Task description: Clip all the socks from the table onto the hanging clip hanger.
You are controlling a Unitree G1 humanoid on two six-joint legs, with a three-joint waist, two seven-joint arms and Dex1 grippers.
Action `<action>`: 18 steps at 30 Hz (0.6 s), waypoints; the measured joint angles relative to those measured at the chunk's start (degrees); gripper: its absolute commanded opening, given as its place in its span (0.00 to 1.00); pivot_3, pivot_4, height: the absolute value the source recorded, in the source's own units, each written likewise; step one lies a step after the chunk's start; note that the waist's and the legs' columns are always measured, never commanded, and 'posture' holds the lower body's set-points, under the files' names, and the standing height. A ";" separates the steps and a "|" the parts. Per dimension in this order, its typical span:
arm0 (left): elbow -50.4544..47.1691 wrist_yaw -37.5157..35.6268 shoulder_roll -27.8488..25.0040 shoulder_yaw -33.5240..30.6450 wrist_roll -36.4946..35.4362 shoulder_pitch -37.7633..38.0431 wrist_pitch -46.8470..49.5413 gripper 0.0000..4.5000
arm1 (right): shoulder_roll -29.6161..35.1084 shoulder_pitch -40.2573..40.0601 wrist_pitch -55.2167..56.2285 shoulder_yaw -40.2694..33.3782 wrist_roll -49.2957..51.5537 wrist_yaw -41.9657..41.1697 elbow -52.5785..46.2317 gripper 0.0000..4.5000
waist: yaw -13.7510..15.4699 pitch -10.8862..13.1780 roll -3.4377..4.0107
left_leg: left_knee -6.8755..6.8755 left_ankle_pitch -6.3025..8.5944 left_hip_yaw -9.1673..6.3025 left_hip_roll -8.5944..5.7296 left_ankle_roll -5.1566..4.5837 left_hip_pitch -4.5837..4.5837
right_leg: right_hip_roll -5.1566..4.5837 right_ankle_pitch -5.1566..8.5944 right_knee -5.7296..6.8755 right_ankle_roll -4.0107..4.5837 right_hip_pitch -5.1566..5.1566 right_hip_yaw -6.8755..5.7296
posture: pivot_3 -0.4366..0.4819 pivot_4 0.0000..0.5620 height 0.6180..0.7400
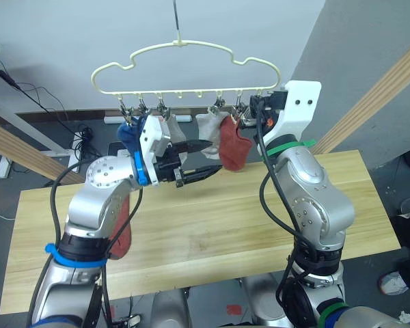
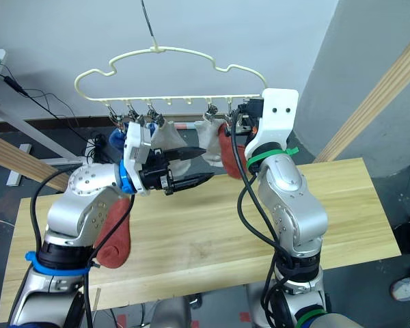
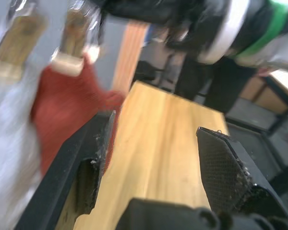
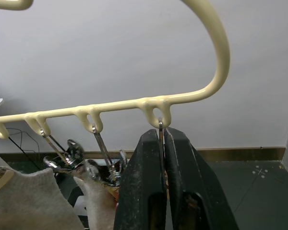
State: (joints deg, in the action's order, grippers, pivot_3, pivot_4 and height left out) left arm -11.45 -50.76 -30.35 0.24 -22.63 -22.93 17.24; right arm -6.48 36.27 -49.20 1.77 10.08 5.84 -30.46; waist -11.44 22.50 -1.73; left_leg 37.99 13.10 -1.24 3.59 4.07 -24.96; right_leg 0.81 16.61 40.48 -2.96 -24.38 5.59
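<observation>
With right gripper [image 4: 163, 158] pinched on the end clip [image 4: 160, 125] of the clip hanger [image 1: 181, 45], bring the last rust-red sock [image 2: 116, 236] (on the table [image 1: 212, 225]) up with the spread, empty left gripper [image 1: 203, 158].

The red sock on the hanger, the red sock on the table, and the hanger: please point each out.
Hanging red sock [image 1: 232, 147], left eye view, middle of its body.
Red sock on the table [image 2: 114, 242], right eye view, its lower half.
Hanger [image 1: 191, 44], left eye view, top wire beside the hook.
</observation>
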 measured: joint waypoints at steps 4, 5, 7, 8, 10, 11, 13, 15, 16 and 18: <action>-0.51 12.46 2.08 -4.34 6.11 9.07 -0.64 1.00 | 0.55 0.15 0.13 -0.10 0.05 -0.31 0.15 0.00 | -0.06 -0.04 -0.04 | 0.00 0.00 -0.07 0.00 -0.01 0.02 | -0.03 0.00 0.08 0.00 -0.01 -0.06 | 0.14 0.59 0.92; -1.65 15.69 2.99 -6.35 7.08 11.81 -0.38 1.00 | 0.66 0.23 0.17 -0.18 0.06 -0.39 0.24 0.00 | -0.08 -0.06 -0.08 | 0.00 0.00 -0.07 0.00 -0.01 0.02 | -0.05 0.00 0.10 0.00 -0.01 -0.04 | 0.14 0.60 0.92; -3.38 21.46 5.18 -9.36 8.35 16.19 0.37 1.00 | 0.99 0.26 0.25 -0.45 0.07 -0.56 0.35 0.00 | -0.07 -0.08 -0.09 | 0.00 0.00 -0.07 0.02 -0.02 0.04 | -0.09 0.00 0.14 0.00 -0.01 -0.04 | 0.14 0.60 0.92; -4.78 24.47 6.51 -11.13 8.99 19.00 0.99 1.00 | 1.10 0.28 0.26 -0.46 0.08 -0.68 0.49 0.00 | -0.11 -0.16 -0.21 | 0.00 0.00 -0.07 0.02 -0.02 0.04 | -0.10 0.00 0.15 0.00 -0.01 -0.01 | 0.14 0.61 0.92; -5.93 29.41 8.06 -13.96 10.44 23.73 2.19 1.00 | 1.43 0.30 0.27 -0.51 0.12 -0.83 0.54 0.00 | -0.12 -0.22 -0.26 | 0.00 0.00 -0.07 0.00 -0.02 0.04 | -0.10 0.00 0.15 0.00 -0.01 -0.03 | 0.14 0.61 0.92; -5.93 31.98 8.91 -15.79 10.94 25.29 3.04 1.00 | 1.61 0.35 0.27 -0.54 0.13 -0.88 0.61 0.00 | -0.09 -0.24 -0.29 | 0.00 -0.01 -0.07 -0.01 -0.03 0.05 | -0.10 0.00 0.18 0.00 -0.01 -0.04 | 0.15 0.61 0.92; -4.82 35.75 9.35 -19.45 11.18 26.44 5.60 1.00 | 1.82 0.37 0.27 -0.64 0.14 -0.95 0.82 0.00 | 0.13 -0.28 -0.36 | 0.00 -0.05 -0.05 -0.04 -0.06 0.04 | -0.09 0.00 0.23 -0.01 -0.01 -0.13 | 0.15 0.61 0.92; -3.07 36.65 9.11 -21.83 11.00 26.78 6.85 1.00 | 1.89 0.37 0.26 -0.62 0.17 -1.15 0.92 0.00 | 0.14 -0.30 -0.41 | 0.01 -0.07 -0.01 -0.07 -0.08 0.06 | -0.06 0.00 0.26 0.00 -0.01 -0.11 | 0.15 0.62 0.92; -2.06 36.66 9.10 -22.46 10.44 26.75 7.59 1.00 | 1.98 0.42 0.26 -0.63 0.18 -1.33 1.04 0.00 | 0.15 -0.31 -0.41 | 0.01 -0.07 -0.01 -0.07 -0.08 0.06 | -0.07 0.00 0.27 0.00 0.00 -0.10 | 0.15 0.62 0.92; -0.44 36.68 9.21 -22.92 9.66 26.53 8.69 1.00 | 2.08 0.50 0.26 -0.63 0.19 -1.65 1.36 0.00 | 0.14 -0.34 -0.46 | 0.01 -0.07 0.02 -0.07 -0.07 0.07 | -0.06 0.00 0.25 0.00 -0.01 -0.08 | 0.16 0.62 0.92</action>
State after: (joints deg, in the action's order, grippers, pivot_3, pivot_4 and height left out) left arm -11.89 -14.08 -21.14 -22.67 -12.96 3.60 25.93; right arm -4.40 36.76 -48.93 1.14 10.28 4.19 -29.09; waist -11.30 22.16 -2.20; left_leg 38.00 13.03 -1.22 3.53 4.00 -24.90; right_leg 0.75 16.61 40.74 -2.96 -24.39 5.50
